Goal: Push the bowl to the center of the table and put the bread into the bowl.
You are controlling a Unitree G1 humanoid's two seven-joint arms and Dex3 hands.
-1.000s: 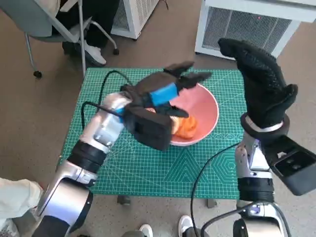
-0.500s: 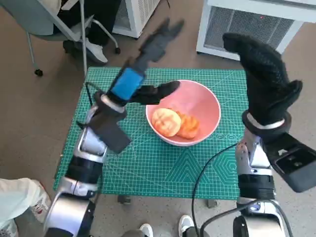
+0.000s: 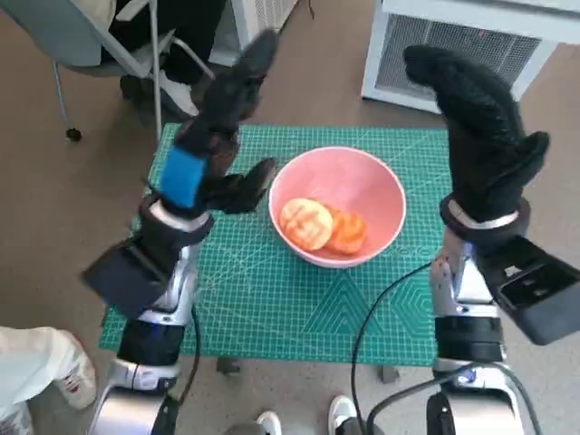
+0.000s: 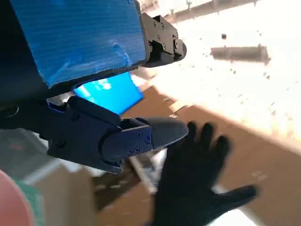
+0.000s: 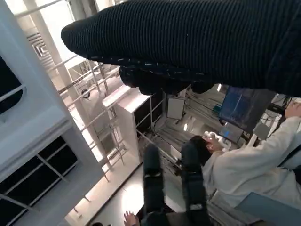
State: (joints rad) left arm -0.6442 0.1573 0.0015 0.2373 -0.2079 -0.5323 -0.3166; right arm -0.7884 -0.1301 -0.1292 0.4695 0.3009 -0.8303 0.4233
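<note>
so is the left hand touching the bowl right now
Apart. The head view shows the left hand raised beside the bowl, with green mat visible between its lowest finger and the pink rim.

Head camera looks steeply down on the desk (image 3: 272,308) from above, both arms rising from the lower edge. The left wrist camera sits tight behind the left hand (image 4: 89,80), facing out across the room, and catches the gloved right hand (image 4: 197,188), shared with the head view. The right wrist camera hugs its glove and points up at ceiling and a seated person (image 5: 244,169).
</note>
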